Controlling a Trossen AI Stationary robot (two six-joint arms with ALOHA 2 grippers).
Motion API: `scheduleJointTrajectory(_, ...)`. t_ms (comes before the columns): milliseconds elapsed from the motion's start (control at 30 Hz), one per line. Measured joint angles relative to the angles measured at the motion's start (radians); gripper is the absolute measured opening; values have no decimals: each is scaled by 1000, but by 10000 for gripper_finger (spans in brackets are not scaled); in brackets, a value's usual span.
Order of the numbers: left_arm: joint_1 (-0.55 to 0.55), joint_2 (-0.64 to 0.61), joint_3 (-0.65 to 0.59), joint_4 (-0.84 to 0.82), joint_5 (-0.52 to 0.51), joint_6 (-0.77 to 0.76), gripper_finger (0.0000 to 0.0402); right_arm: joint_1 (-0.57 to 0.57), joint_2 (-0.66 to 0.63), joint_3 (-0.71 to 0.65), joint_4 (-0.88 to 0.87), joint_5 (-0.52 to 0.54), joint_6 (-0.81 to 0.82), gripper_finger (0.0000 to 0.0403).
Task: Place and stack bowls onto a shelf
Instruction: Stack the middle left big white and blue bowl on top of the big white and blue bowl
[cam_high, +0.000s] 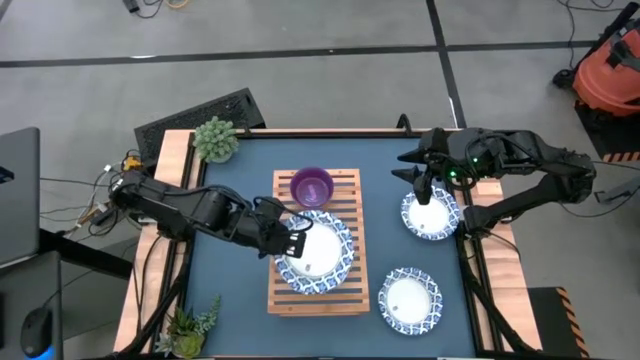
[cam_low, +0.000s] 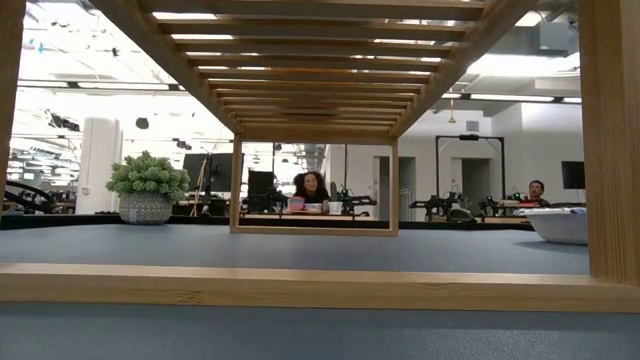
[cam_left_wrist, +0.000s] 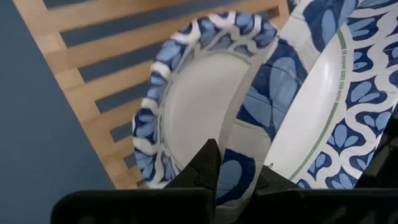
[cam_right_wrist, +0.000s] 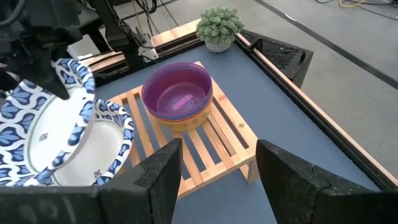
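The light-wood slatted shelf (cam_high: 352, 285) stands mid-table. At its far end a purple bowl (cam_high: 312, 186) (cam_right_wrist: 177, 96) is nested on other small bowls. On its near half a blue-rimmed white dish (cam_high: 335, 275) (cam_left_wrist: 186, 106) rests flat. My left gripper (cam_high: 291, 240) (cam_left_wrist: 239, 183) is shut on a second dish (cam_left_wrist: 348, 93) (cam_right_wrist: 68, 112), tilted over the flat one. My right gripper (cam_high: 424, 186) (cam_right_wrist: 217, 168) is open, hovering over a dish (cam_high: 432, 214) on the table right of the shelf. Another dish (cam_high: 409, 298) sits near the right front. My left gripper pinches the tilted dish's rim (cam_left_wrist: 235, 177) between its two fingers (cam_left_wrist: 205, 165), one inside and one outside the wall, coming from the table's left. The dish is only tilted, its open face still mostly up, above the flat dish. Whether its lower side touches that dish, I cannot tell.
Potted plants stand at the far left corner (cam_high: 215, 138) (cam_right_wrist: 217, 25) and the near left corner (cam_high: 190, 325). The low view looks under the shelf (cam_low: 320, 285), with a plant (cam_low: 148, 188) and a dish (cam_low: 560, 222) behind. People sit in the room beyond.
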Motion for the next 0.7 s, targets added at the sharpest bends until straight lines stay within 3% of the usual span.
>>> scheduleJointTrajectory(367,3,19,0,37,-28,71,6,0,0,0,-2,0,-2,230)
scheduleJointTrajectory(700,3,17,1,34,-52,90,107,0,0,0,-24,-1,1,230)
